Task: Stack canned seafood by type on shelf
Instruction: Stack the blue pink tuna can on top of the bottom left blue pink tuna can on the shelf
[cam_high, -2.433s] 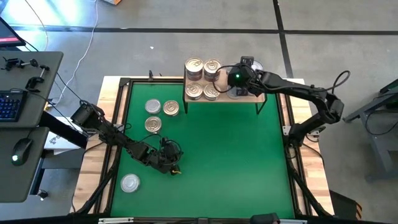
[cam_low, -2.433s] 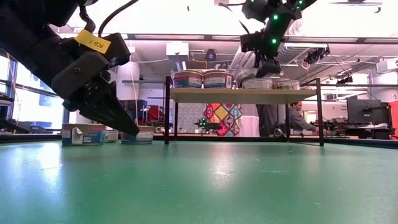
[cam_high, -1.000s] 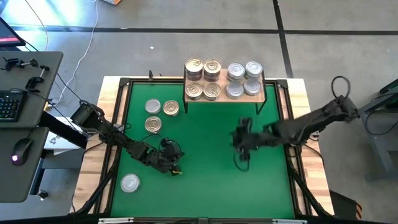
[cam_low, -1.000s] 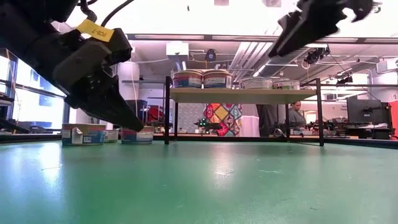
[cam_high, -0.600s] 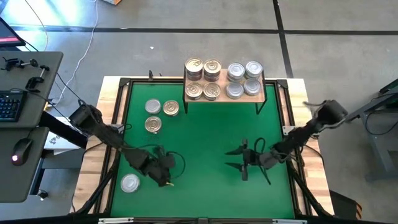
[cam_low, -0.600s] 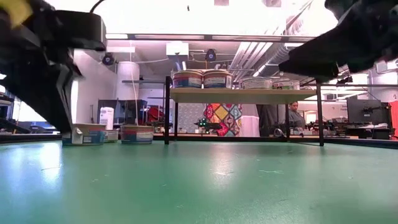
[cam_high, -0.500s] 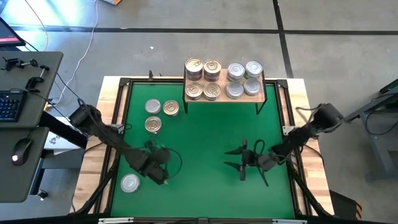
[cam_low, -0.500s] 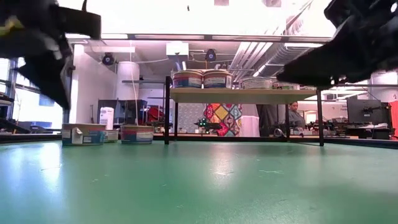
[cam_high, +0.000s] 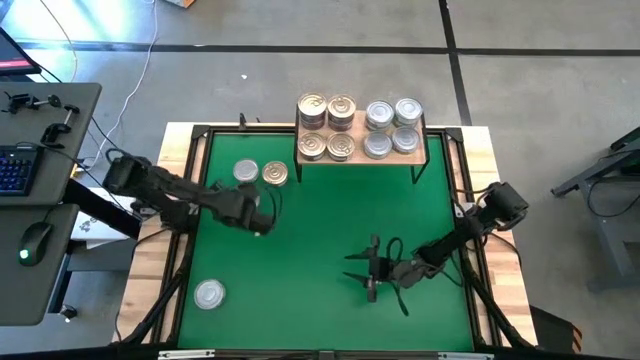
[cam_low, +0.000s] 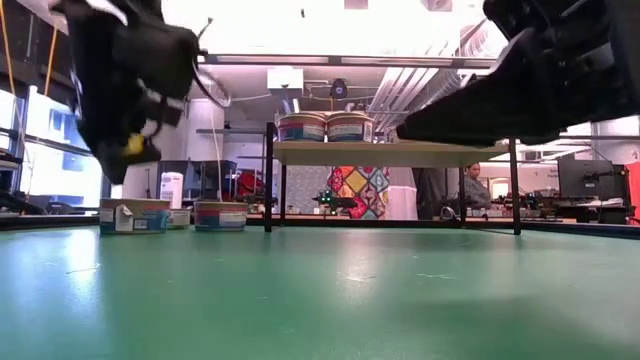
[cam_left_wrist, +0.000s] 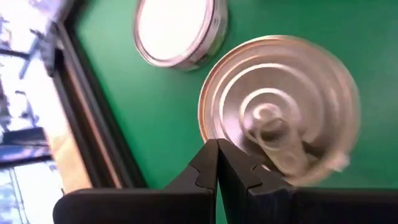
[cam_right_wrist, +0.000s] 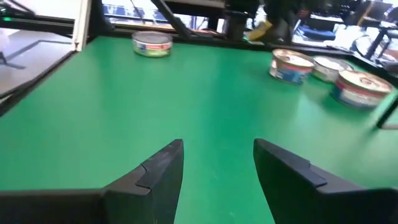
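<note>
The shelf (cam_high: 415, 158) stands at the mat's far edge on thin black legs. It carries stacked gold-lidded tins (cam_high: 326, 126) on its left half and silver-lidded tins (cam_high: 391, 128) on its right half. Three tins rest on the mat's far left: a silver one (cam_high: 246, 172), a gold one (cam_high: 275, 175) and a gold pull-tab tin (cam_left_wrist: 280, 112). My left gripper (cam_left_wrist: 216, 155) is shut and hovers above the pull-tab tin, hiding it in the high view (cam_high: 256, 214). Another silver tin (cam_high: 209, 294) lies near left. My right gripper (cam_high: 365, 272) is open, low over the mat's near right.
A raised black frame (cam_high: 190, 180) borders the green mat (cam_high: 330, 210). The mat's middle, between the two grippers, is bare. A person (cam_low: 478, 190) sits in the room beyond the shelf. Cables trail from both wrists.
My left gripper has swung from the mat's near-left part toward the far edge, rising and turning, and now hangs over the pull-tab tin on the far left. My right gripper has moved toward the near edge and the left.
</note>
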